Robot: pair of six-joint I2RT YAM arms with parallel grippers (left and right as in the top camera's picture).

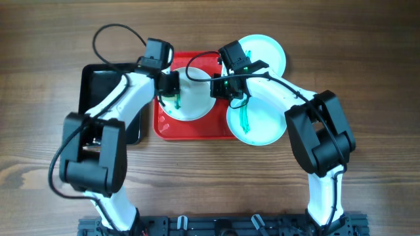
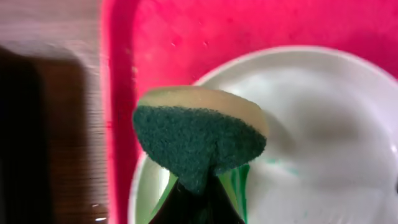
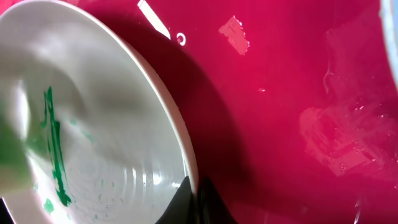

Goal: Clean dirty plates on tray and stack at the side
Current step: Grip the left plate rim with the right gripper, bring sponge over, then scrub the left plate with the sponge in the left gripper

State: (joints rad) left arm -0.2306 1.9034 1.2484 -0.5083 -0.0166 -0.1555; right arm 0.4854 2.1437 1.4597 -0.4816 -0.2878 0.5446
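Note:
A white plate (image 1: pixel 194 98) (image 2: pixel 317 124) (image 3: pixel 99 112) lies on the red tray (image 1: pixel 165 128) (image 2: pixel 186 31) (image 3: pixel 280 93), with a green smear (image 2: pixel 241 180) (image 3: pixel 55 155) near its left side. My left gripper (image 1: pixel 174 96) (image 2: pixel 198 202) is shut on a green-and-yellow sponge (image 2: pixel 199 137), which it holds over the plate's left edge. On the plate's right rim my right gripper (image 1: pixel 222 88) (image 3: pixel 200 200) is shut, one finger on each side of it. A pale aqua plate (image 1: pixel 262 124) with a green streak overlaps the tray's right front corner. A second aqua plate (image 1: pixel 269 54) sits behind it.
A black tray (image 1: pixel 98 82) lies left of the red one, partly under my left arm. Bare wooden table (image 1: pixel 367 72) surrounds everything. The right arm's cable arches over the back of the red tray.

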